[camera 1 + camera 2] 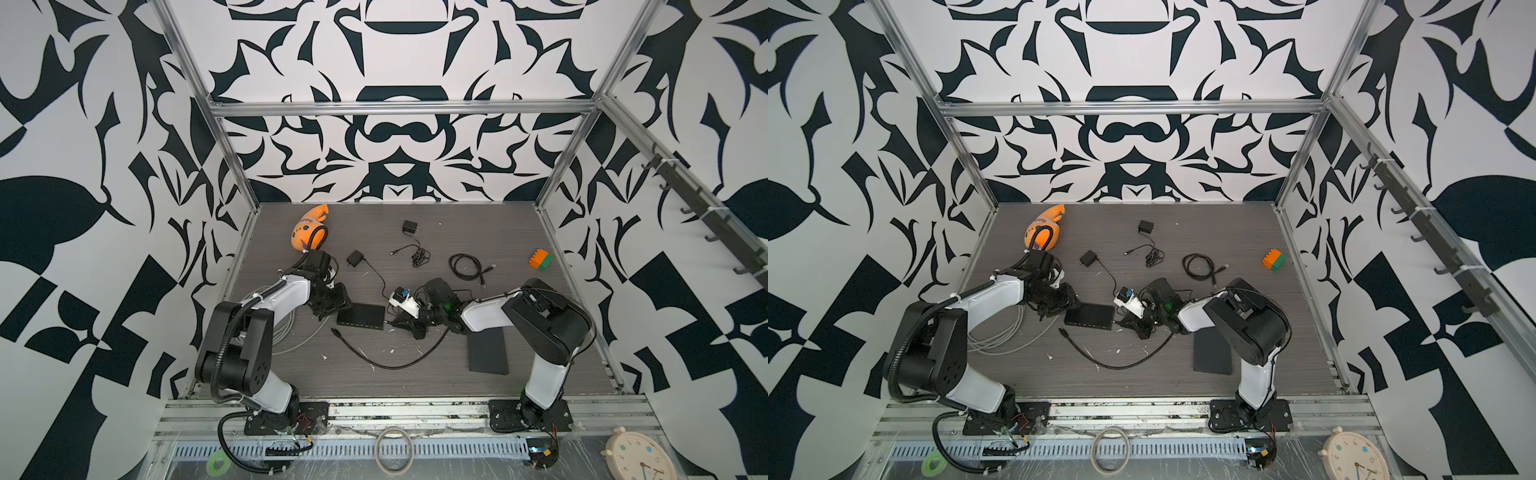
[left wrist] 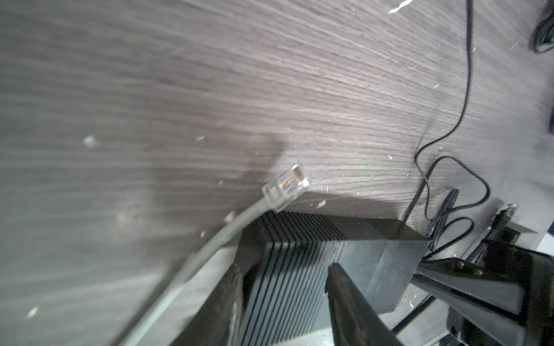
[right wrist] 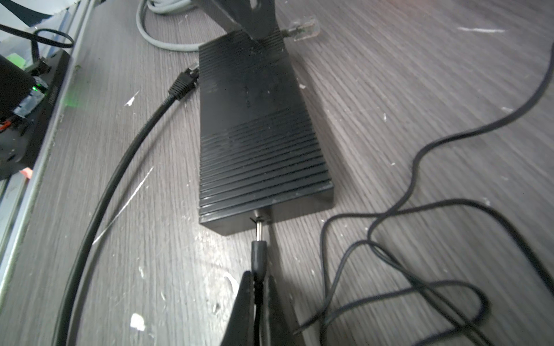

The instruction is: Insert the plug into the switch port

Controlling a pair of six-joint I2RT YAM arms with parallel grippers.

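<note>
- Table: grey wood-grain top with the switch lying loose on it. Likely fault: the smooth surface lets the switch slide away from the right gripper when it is pushed.
- Network switch: black ribbed box, lengthwise ahead of the right gripper, with its near end face towards the tips. Likely fault: an off-centre push turns it and moves the port off line.
- Left gripper: at the end of the switch farthest from the right gripper. Its jaws are part-way apart, one finger on the top and the other down beside the edge, and nothing looks clamped. Likely fault: a brace by pressure alone may slip.
- Right gripper: pinched tight on the rear of the barrel plug, where the lead leaves it. Likely fault: a grip this far back lets the plug pivot or the lead buckle under load.
- Power lead: thin black loops beside the right gripper. Likely fault: they could snag or drag as the gripper advances.
- Barrel plug: directly ahead of the right fingertips, tip at the port mouth and metal sleeve mostly exposed, so judged not seated. Likely fault: a tilted tip jams on the rim.
- Port: small round socket in the near end face, with little room for error.
</note>
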